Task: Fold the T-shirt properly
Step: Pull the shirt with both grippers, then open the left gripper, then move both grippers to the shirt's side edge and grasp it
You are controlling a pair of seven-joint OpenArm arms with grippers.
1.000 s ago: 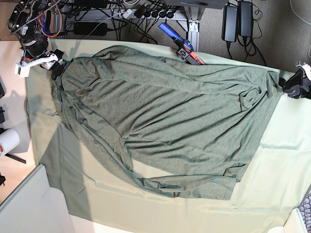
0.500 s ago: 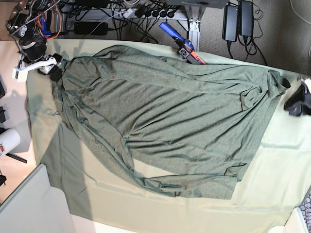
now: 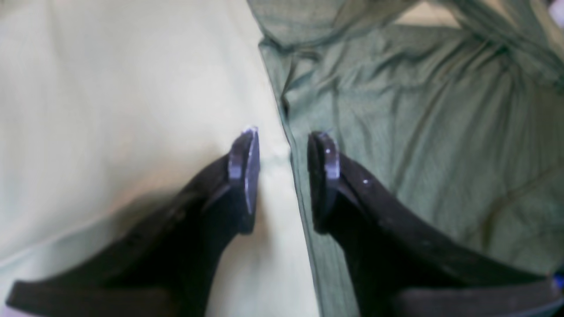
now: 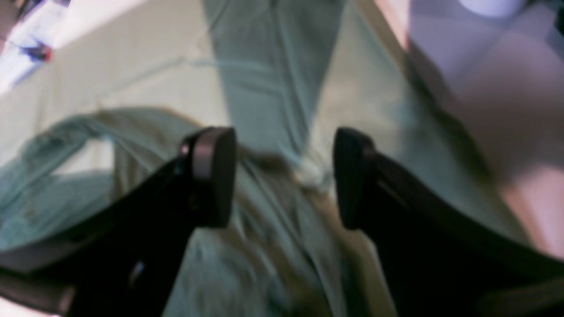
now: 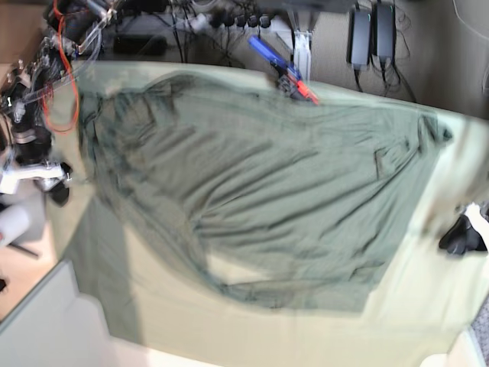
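The right gripper (image 5: pixel 57 191) hangs at the far left of the base view, just off the table's edge, its jaws released with a wide gap and nothing between them; its wrist camera looks down on bunched fabric below the fingers (image 4: pixel 211 176). Spread across the middle lies the T-shirt (image 5: pixel 260 199), dark olive and wrinkled, its long axis running left to right across the table (image 5: pixel 428 306), with one end bunched at the upper left and the other reaching a folded corner at the upper right. Its lower edge curves over the pale mint-green cloth (image 5: pixel 229 321) covering the table. A blue and red tool (image 5: pixel 283 69) rests just beside the shirt's upper edge. At the far right the left gripper (image 5: pixel 462 237) sits low over the cloth, apart from the shirt, jaws released and holding nothing; its wrist view shows the shirt's hem running up between the two fingers (image 3: pixel 244 171). Cables and power bricks (image 5: pixel 374 30) crowd the floor behind.
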